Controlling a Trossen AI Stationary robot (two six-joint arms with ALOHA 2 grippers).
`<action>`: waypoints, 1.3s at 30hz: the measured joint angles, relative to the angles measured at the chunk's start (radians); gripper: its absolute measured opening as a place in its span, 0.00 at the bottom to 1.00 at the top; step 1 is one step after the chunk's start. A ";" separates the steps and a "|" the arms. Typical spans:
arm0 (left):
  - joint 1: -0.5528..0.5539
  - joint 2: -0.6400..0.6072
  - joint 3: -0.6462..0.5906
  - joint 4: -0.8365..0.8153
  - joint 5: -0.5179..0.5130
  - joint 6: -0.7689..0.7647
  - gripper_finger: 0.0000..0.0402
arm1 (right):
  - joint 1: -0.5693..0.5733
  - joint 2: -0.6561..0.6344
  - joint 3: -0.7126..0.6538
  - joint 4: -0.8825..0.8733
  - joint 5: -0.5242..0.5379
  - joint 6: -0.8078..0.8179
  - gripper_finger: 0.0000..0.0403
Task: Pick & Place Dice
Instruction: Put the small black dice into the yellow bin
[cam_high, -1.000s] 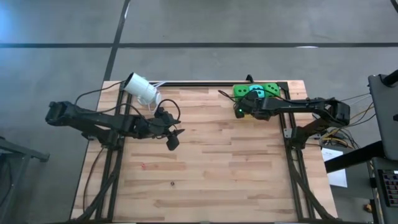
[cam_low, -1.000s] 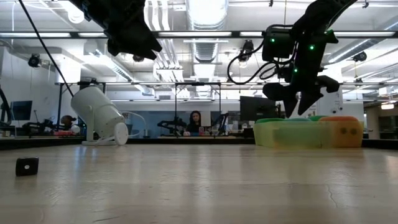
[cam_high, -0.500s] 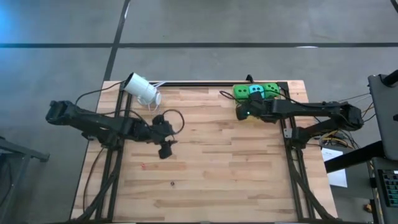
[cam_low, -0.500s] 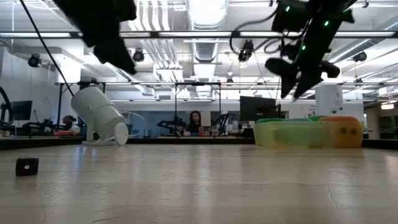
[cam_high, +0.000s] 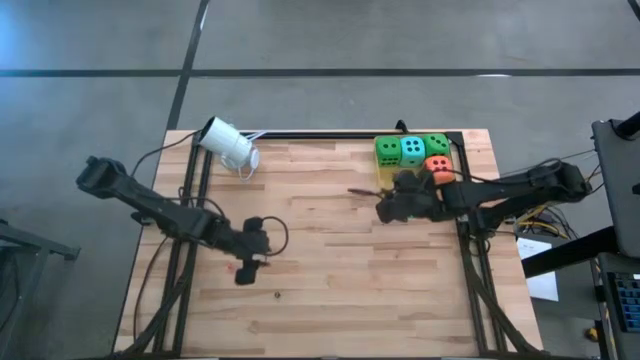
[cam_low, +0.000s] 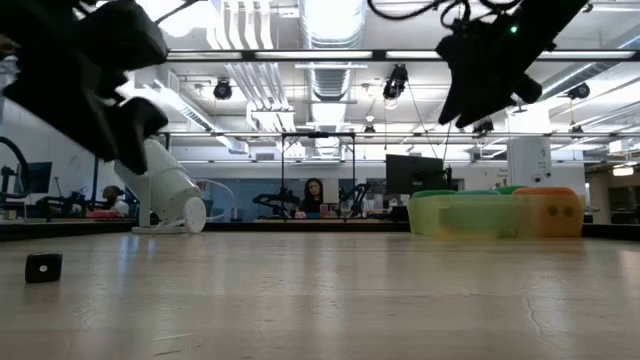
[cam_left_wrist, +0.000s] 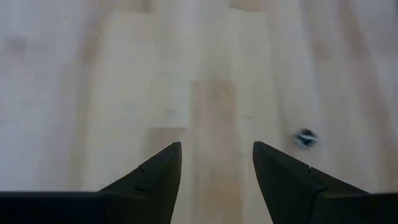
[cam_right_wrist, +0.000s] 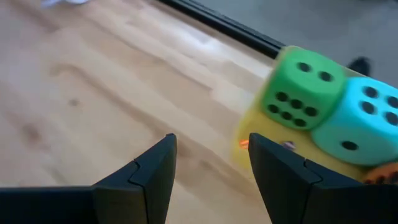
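Green, teal and orange-red soft dice (cam_high: 413, 152) sit bunched at the wooden counter's (cam_high: 330, 280) far right corner, so I'd hold my right fingers (cam_right_wrist: 149, 168), parted and empty, just beside them and my left fingers (cam_left_wrist: 158, 174), spread and empty, well away.

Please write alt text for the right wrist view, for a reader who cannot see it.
The right pincer, open and empty, hovers over the wooden table. Beyond it sit a green die and a teal die, side by side.
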 joint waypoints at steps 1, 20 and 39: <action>0.000 0.000 -0.024 0.040 0.035 0.000 0.50 | 0.019 0.000 0.000 0.009 0.000 -0.011 0.48; -0.147 0.023 -0.153 0.248 0.041 -0.015 0.50 | 0.202 -0.001 0.000 0.089 0.019 -0.025 0.47; -0.196 0.412 0.008 0.364 0.115 0.031 0.50 | 0.205 -0.001 0.000 0.159 0.022 -0.033 0.46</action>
